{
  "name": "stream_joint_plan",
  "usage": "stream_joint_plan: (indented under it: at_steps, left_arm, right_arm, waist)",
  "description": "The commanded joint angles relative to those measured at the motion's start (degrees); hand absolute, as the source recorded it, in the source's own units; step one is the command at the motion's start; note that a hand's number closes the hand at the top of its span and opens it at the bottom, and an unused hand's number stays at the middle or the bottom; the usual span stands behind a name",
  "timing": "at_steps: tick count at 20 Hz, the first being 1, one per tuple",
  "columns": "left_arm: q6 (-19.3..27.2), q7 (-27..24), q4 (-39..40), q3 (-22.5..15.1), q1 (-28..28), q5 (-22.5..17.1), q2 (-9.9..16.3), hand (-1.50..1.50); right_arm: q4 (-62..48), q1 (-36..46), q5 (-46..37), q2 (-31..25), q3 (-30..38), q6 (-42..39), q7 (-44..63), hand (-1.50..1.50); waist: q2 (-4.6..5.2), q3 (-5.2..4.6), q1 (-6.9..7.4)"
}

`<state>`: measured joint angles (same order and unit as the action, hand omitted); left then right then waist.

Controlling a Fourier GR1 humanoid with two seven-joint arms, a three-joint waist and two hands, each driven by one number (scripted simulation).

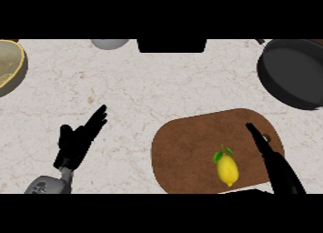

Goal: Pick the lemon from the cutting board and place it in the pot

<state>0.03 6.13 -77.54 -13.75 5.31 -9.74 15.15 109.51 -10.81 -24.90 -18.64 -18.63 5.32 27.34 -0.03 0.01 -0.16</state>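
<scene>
R hand point(275, 164) is over the right edge of the brown cutting board point(190, 150), fingers straight and stretched toward the far side, holding nothing; the lemon point(227, 170) w/ its green leaves lies on the board just left of it, not touching as far as can be seen. L hand point(80, 139) rests open over bare marble counter point(157, 91) at left, fingers straight, nothing in it, well apart from the board. Dark pot point(298, 73) sits at far right beyond the board, a yellowish bowl point(2, 68) at far left edge, and a grey round object point(110, 43) plus a black item point(172, 45) at the far edge.
</scene>
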Motion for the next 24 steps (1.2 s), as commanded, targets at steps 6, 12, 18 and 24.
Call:
stream_joint_plan:
  at_steps: [6,12,18,24]
  left_arm:
    - [-2.1,0.3,0.1,1.7,-0.2,1.0,-0.5,0.00]
    - [-5.2,1.0,1.6,4.1,0.8,0.7,-0.3,0.00]
    - [-5.1,4.8,-4.3,5.4,-0.8,2.2,-0.6,0.00]
    - [-3.7,3.6,-3.9,3.4,-0.2,4.2,-3.4,0.00]
  right_arm:
    - [-2.4,-6.4,14.4,0.8,6.2,-3.9,-17.0,-1.50]
    - [-10.9,-4.8,15.9,6.8,5.9,-3.1,-23.2,-1.50]
    - [-20.0,0.0,18.1,10.9,8.2,-3.6,-25.4,-1.50]
    - [-30.6,3.6,9.6,8.2,6.1,-3.0,-34.3,1.50]
  waist:
    - [-0.03,0.02,-0.15]
    - [0.02,0.00,-0.03]
    - [-0.01,0.00,0.15]
    - [0.03,0.03,0.56]
